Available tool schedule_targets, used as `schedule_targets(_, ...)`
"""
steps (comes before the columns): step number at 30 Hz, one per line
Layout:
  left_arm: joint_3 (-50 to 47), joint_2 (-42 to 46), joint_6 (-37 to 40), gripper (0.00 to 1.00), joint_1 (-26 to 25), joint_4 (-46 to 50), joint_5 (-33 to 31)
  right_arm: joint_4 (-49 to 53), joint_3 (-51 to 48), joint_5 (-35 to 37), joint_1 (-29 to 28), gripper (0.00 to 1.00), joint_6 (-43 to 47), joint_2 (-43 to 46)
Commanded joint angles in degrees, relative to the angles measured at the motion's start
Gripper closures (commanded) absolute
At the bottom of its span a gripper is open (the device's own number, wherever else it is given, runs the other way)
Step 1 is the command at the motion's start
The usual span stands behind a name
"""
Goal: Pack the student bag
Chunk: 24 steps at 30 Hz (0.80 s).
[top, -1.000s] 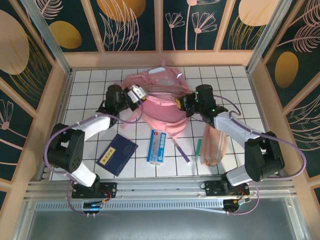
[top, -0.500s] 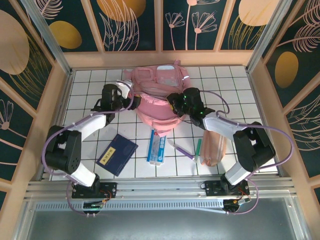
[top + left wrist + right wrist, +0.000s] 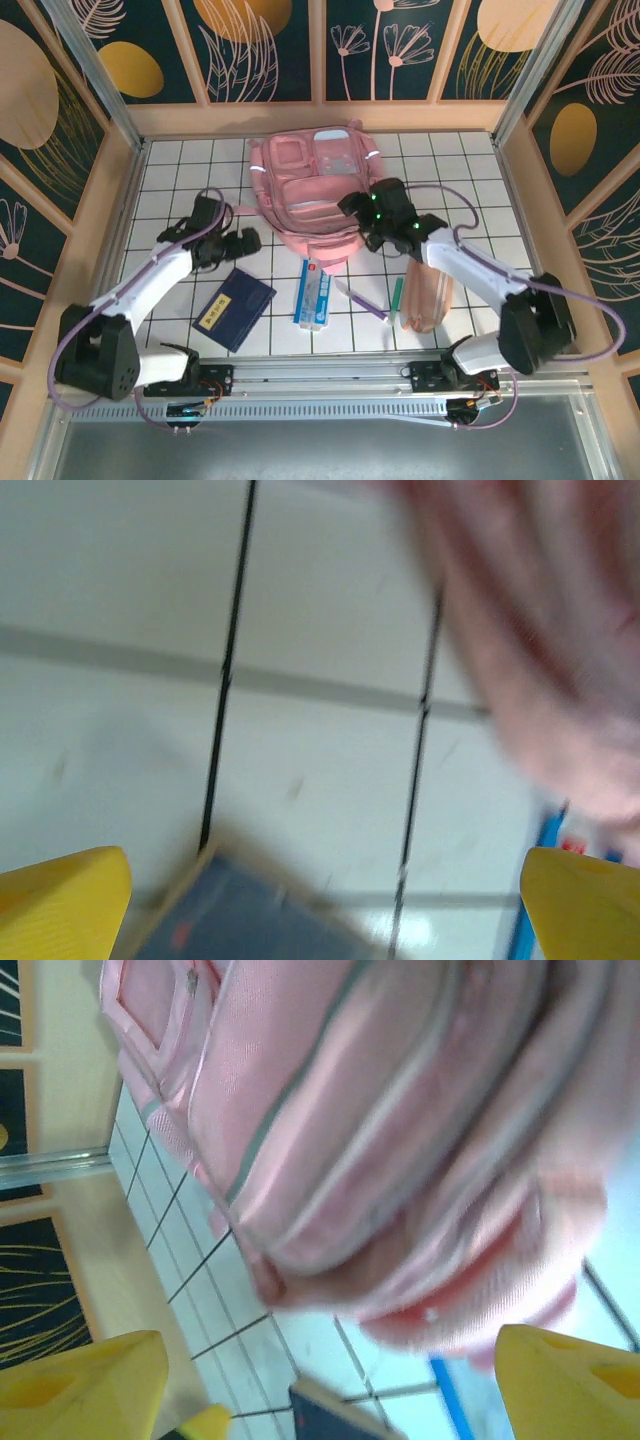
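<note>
Now, student bag [image 3: 312, 190]: flat on desk [image 3: 470, 200], far-ctr, pocket side up, grey strips visible.
left gripper [image 3: 246, 240]: jaws spread wide, nothing btwn them; just left of bag's near-left corner, apart from it, over bare tiles.
left fingertips [image 3: 62, 908]: yellow, one at each lower corner of wrist view; tiles, booklet corner and blurred bag edge beyond.
right gripper [image 3: 360, 222]: jaws spread, nothing pinched; at bag's near-right edge; contact w/ fabric: can't tell.
right fingertips [image 3: 575, 1385]: yellow, far apart in wrist view; bag pockets seen beyond the gap, blurred.
navy booklet [image 3: 234, 309]: flat, near-left of desk, nearer the bases than left gripper, gold label on cover.
blue-white pack [image 3: 315, 293]: long, lying lengthwise, far end close to bag's near edge, right of booklet.
purple pen [image 3: 362, 300]: diagonal, btwn pack and green pen.
green pen [image 3: 396, 294]: just beside pouch's left side.
peach-pink pouch [image 3: 428, 292]: near-right, partly under right forearm in top view.
</note>
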<state>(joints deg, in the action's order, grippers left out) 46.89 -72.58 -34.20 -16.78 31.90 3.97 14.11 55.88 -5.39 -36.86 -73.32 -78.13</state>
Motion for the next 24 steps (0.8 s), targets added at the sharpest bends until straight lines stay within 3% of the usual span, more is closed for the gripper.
schedule_targets(1,-2.8,5.1,-7.0,0.01,0.1,11.0,0.7,3.9,-3.9,3.1,-11.0,0.14,-14.0,4.0)
schedule_targets(5,-6.0,7.9,-8.5,0.01,0.1,12.8,-3.2,-16.2,-11.8,3.1,-23.4,0.16,-21.7,0.9)
schedule_targets(8,-8.1,7.4,-11.3,0.01,0.1,11.5,-2.7,-28.7,-12.7,2.2,-28.0,0.18,-21.1,-6.7)
schedule_targets(11,-10.0,7.7,-14.7,0.08,0.1,9.8,-1.4,-31.6,-8.9,-1.1,-29.2,0.18,-20.9,-15.2)
schedule_targets(14,-11.7,7.3,-17.1,0.33,0.2,8.6,-1.5,-36.2,-7.8,-3.2,-30.1,0.22,-22.1,-21.1)
schedule_targets(16,-12.7,5.8,-18.4,0.42,0.3,8.3,-3.2,-39.7,-7.7,-5.2,-29.7,0.26,-22.7,-23.7)
schedule_targets(24,-18.3,0.4,-23.0,0.49,1.3,4.3,-3.6,-34.2,-0.4,-6.8,-29.2,0.32,-18.8,-28.0)
